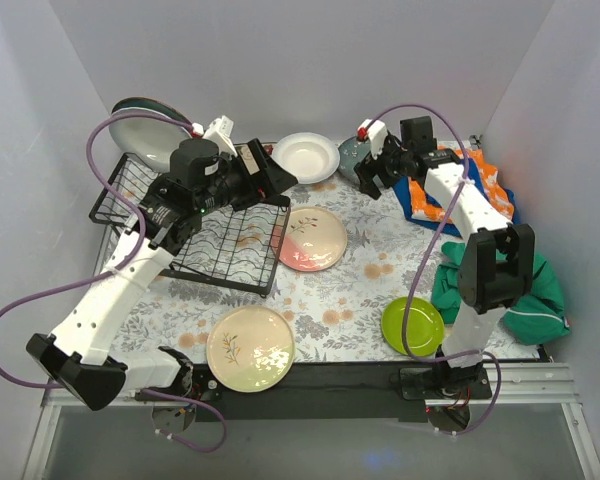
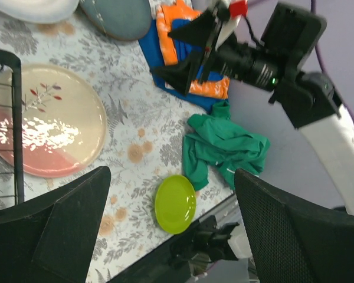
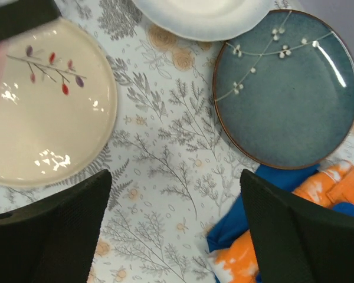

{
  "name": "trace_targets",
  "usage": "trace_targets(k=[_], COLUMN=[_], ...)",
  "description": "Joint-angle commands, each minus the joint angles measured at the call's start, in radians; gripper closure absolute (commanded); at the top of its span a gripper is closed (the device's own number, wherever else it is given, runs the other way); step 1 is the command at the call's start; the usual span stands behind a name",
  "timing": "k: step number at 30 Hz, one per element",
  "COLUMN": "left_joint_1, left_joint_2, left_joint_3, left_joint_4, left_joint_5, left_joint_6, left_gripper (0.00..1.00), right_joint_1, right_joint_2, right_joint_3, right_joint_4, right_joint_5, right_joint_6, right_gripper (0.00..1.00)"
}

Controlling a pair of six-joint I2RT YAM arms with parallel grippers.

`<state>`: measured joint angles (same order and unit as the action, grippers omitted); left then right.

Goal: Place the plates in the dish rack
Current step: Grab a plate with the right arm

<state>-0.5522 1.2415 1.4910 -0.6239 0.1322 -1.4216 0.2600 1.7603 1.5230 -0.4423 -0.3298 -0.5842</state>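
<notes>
The black wire dish rack [image 1: 215,245] stands at the left. A white deep plate [image 1: 152,138] and a dark plate [image 1: 140,103] lean at its far left end. On the table lie a white deep plate [image 1: 305,157], a blue-grey plate [image 1: 348,152], a pink-cream sprig plate [image 1: 312,238], a cream sprig plate [image 1: 250,348] and a lime green plate [image 1: 412,326]. My left gripper [image 1: 283,180] is open and empty above the rack's right end. My right gripper [image 1: 373,178] is open and empty, above bare table beside the blue-grey plate [image 3: 286,88].
A blue and orange cloth [image 1: 460,190] lies at the back right. A green cloth [image 1: 505,290] lies at the right edge beside the right arm. Grey walls close in the left, back and right sides.
</notes>
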Motion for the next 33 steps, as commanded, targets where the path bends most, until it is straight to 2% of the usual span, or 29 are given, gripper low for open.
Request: trace_targets(k=[1,3,5,10,12,13,17,26,33], left_joint_1=[0.001,0.001,0.001,0.001,0.001,0.001,0.001,0.002,0.002], left_joint_2=[-0.022,-0.043,-0.057,-0.074,-0.071,-0.073,-0.070,-0.089,-0.106], left_joint_3=[-0.038,-0.052,-0.070,-0.074,-0.074,-0.078,-0.097,-0.075,-0.054], left_joint_4=[0.001,0.001,0.000,-0.023,-0.022,-0.017,0.006,0.003,-0.002], left_joint_5=[0.083,0.066,0.052,-0.002,-0.012,-0.026,-0.052,-0.150,-0.184], left_joint_6=[-0.074,-0.092,-0.106,-0.131,-0.131,-0.132,-0.145,-0.165,-0.168], left_gripper=[0.16,0.16,0.16,0.16,0.16,0.16,0.15,0.15,0.15], right_joint_1=[-0.054,-0.056,-0.050,-0.027,-0.028,-0.028,-0.022,0.010,0.039], right_joint_2=[0.149,0.226,0.266,0.326,0.331,0.327,0.280,0.424,0.560], right_joint_3=[0.209,0.258,0.243,0.244,0.189,0.160,-0.062,-0.012,0.085], right_joint_4=[-0.104,-0.070,-0.009,0.132,0.203,0.255,0.680,0.786,0.849], right_joint_5=[-0.241,-0.302,-0.322,-0.307,-0.282,-0.282,-0.269,-0.138,-0.100], right_joint_6=[0.211,0.374,0.505,0.865,0.972,1.015,1.284,1.475,1.636], right_gripper=[0.13,0.20,0.23,0.22,0.21,0.21,0.20,0.22,0.34])
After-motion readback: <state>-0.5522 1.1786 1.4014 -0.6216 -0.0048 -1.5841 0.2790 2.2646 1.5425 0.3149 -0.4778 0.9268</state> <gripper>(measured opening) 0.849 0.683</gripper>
